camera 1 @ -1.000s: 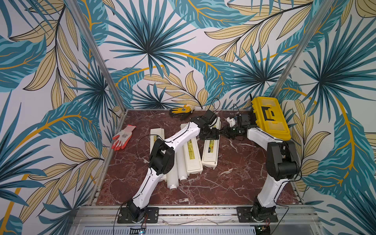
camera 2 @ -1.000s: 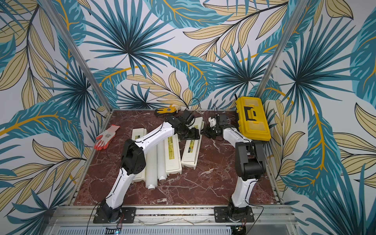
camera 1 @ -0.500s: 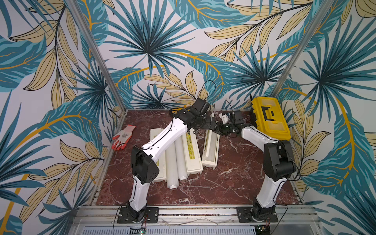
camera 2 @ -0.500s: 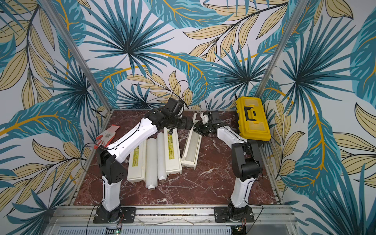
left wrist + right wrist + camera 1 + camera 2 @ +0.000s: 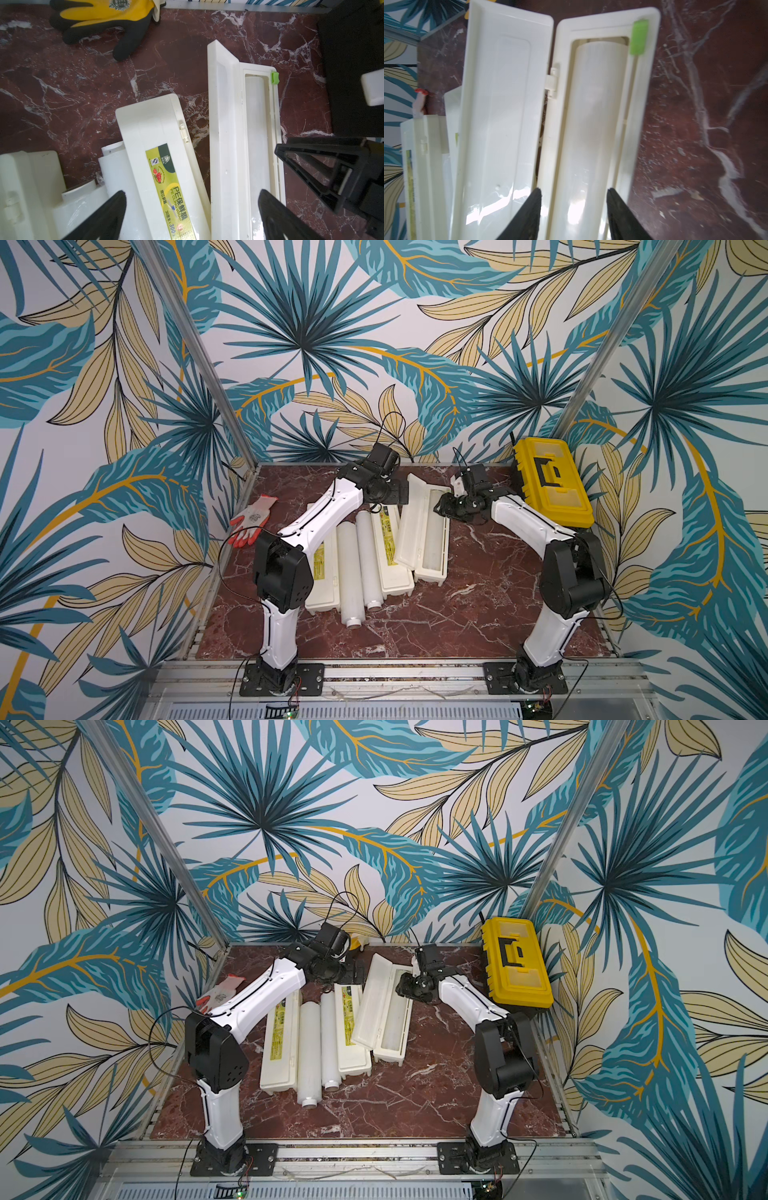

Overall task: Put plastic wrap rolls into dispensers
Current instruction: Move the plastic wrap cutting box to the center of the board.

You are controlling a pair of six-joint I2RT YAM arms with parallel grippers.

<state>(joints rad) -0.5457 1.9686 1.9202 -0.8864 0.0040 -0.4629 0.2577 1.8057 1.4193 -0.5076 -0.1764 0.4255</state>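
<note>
Seeing, nearest, two loose plastic wrap rolls (image 5: 348, 572) lying side by side on the marble table (image 5: 457, 626), wedged between two closed dispensers (image 5: 390, 547), the left one partly hidden under the left arm. Finding, just right of these, the open dispenser (image 5: 430, 577) with its lid (image 5: 411, 526) thrown back to the left and resting against the labelled box beside it. Noting a third roll (image 5: 591, 124) lying down in that tray, its far end beside the green tab (image 5: 638, 37). Moving farther back, spotting the right gripper (image 5: 574, 191) hanging over the far part of the tray, jaws parted and pinching nothing, the roll sitting free beneath. Catching the left gripper (image 5: 192, 192) spread wide and empty, hovering above the far ends of the labelled box and the lid. Passing, farthest, a yellow glove (image 5: 104, 12), with a red-and-white glove (image 5: 251, 518) at the left and a yellow toolbox (image 5: 548, 489) at the right. Judging one roll of three as loaded, with that lid waiting to be shut and two boxes waiting to be opened and filled.
</note>
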